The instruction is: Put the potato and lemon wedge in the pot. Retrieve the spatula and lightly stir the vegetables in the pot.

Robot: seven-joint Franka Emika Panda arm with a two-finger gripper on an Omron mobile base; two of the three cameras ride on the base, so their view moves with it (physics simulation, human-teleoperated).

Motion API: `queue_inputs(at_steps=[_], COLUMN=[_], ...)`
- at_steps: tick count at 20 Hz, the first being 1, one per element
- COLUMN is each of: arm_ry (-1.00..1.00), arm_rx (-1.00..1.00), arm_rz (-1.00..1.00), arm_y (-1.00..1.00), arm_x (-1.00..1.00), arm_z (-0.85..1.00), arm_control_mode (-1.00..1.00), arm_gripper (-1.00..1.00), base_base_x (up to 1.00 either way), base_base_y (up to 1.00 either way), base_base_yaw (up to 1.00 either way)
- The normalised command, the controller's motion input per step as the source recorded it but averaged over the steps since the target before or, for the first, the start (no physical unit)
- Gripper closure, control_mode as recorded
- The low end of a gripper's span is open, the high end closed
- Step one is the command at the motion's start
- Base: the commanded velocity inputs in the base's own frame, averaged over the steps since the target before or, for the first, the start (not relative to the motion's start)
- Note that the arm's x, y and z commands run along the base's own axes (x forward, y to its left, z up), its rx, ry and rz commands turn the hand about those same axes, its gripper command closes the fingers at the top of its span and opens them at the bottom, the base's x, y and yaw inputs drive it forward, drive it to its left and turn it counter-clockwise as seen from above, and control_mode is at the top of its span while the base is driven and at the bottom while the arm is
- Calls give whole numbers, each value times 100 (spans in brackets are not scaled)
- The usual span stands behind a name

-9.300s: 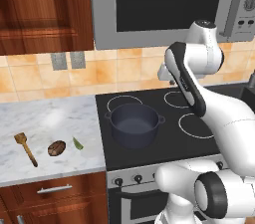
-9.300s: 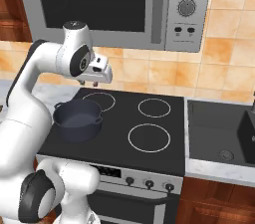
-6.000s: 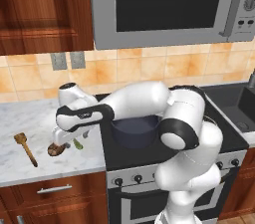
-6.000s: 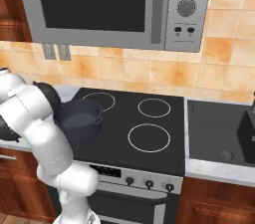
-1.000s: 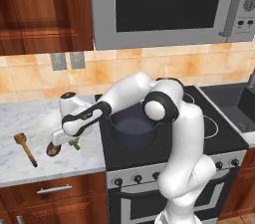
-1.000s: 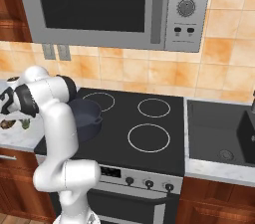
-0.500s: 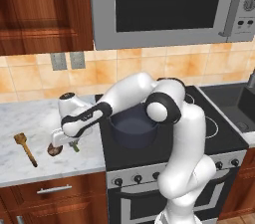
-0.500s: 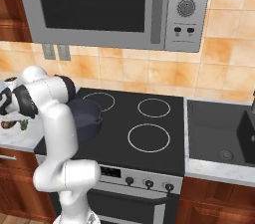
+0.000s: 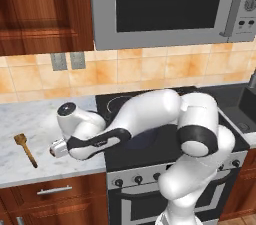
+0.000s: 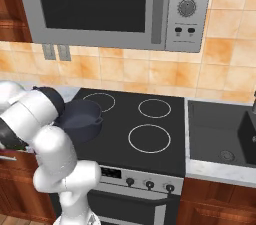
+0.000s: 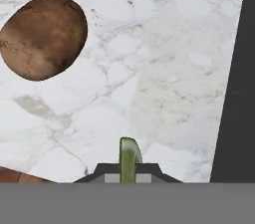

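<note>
Gripper (image 11: 128,173) fingertips sit tight together at the bottom of the hand view with the lemon wedge (image 11: 129,157) pinched between them, its green tip poking up above the dark tips. Below lies the white marble counter (image 11: 164,68), and the potato (image 11: 44,36) rests on it well apart from the wedge. A dark edge, probably the stove (image 11: 238,93), borders the marble. From the left base view the arm stretches low over the counter beside the spatula (image 9: 26,148). The pot (image 10: 81,117) sits on the stove's near-left burner.
</note>
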Motion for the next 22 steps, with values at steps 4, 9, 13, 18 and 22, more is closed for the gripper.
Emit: queue_inputs(at_steps=[4,9,13,18,22], arm_ry=[-18,-11,-2,0,5], arm_rx=[0,0,0,0,0], arm_rz=[-5,-5,-4,-4,-2], arm_y=[-56,-70,-67,-76,-91], arm_x=[-38,-9,0,4,5], arm_z=[74,81,91,79,13], arm_control_mode=[-100,-100,-100,-100,-100], arm_gripper=[100,100,100,100,100], base_base_x=[0,0,0,0,0], base_base_y=[0,0,0,0,0], base_base_yaw=[0,0,0,0,0])
